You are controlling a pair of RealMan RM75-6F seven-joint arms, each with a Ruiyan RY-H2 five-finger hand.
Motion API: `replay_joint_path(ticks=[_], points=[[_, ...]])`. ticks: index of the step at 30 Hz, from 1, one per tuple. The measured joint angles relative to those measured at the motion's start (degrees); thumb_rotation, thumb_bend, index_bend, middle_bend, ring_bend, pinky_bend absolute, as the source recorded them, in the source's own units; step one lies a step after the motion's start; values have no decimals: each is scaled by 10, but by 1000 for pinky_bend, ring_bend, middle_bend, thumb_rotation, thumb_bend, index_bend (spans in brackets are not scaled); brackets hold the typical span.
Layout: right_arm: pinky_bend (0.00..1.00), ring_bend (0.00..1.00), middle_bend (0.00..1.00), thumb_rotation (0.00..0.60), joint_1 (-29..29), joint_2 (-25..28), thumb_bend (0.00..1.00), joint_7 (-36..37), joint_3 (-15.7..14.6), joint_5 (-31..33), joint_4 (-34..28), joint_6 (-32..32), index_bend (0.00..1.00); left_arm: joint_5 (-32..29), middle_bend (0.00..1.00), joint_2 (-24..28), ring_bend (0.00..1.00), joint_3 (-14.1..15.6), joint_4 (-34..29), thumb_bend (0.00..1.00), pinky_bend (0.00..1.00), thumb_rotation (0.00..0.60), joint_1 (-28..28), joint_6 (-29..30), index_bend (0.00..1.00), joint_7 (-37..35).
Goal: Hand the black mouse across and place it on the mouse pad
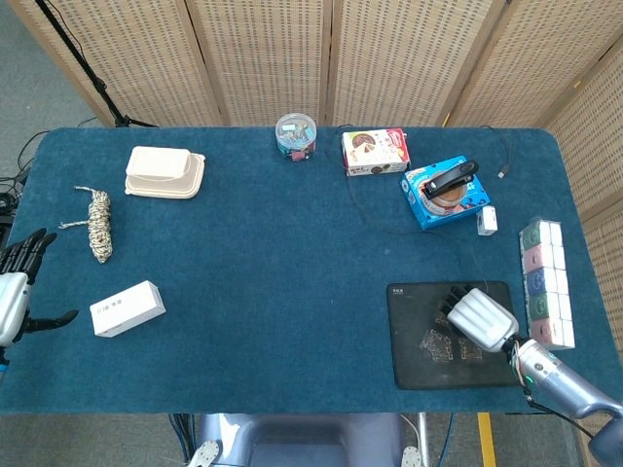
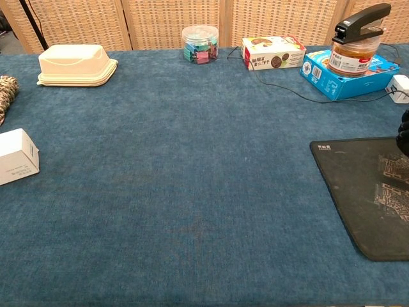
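Over the mouse pad (image 1: pixel 414 365), near its right side: right hand (image 1: pixel 480 317) sat palm-down, fingers curled under; could not tell whether clamped on the black mouse; mouse itself hidden, presumably beneath that palm. At the table's (image 1: pixel 292 253) left edge: left hand (image 1: pixel 15 292) idle, fingers apart, held nothing.

Risks, as judged: releasing before contact could drop or tip the mouse; hand stood close to the pad's right edge, so could land half off it; fingers dragging on withdrawal could slide it.

Counted: two hands; one mouse pad; one white box (image 1: pixel 127 308); one rope bundle (image 1: pixel 98 225); one lidded container (image 1: pixel 164 171); one clip jar (image 1: pixel 296 135); one biscuit box (image 1: pixel 375 151); one stapler (image 1: pixel 454 176).
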Motion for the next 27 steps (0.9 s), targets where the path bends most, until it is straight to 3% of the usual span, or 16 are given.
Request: replay_joint_path(ticks=[9,27], points=[[455,315,440,600,-14,-20,475,6,-2,-37,26,17,504,-3,0,-3,0,1,-1,87,0,600,-1,-2,0,6],[435,311,421,600,-11,-29,477,13,3,-47,34,-25,477,-8,0,-4,0,0,1,87,0,600,-2,-5,0,8]])
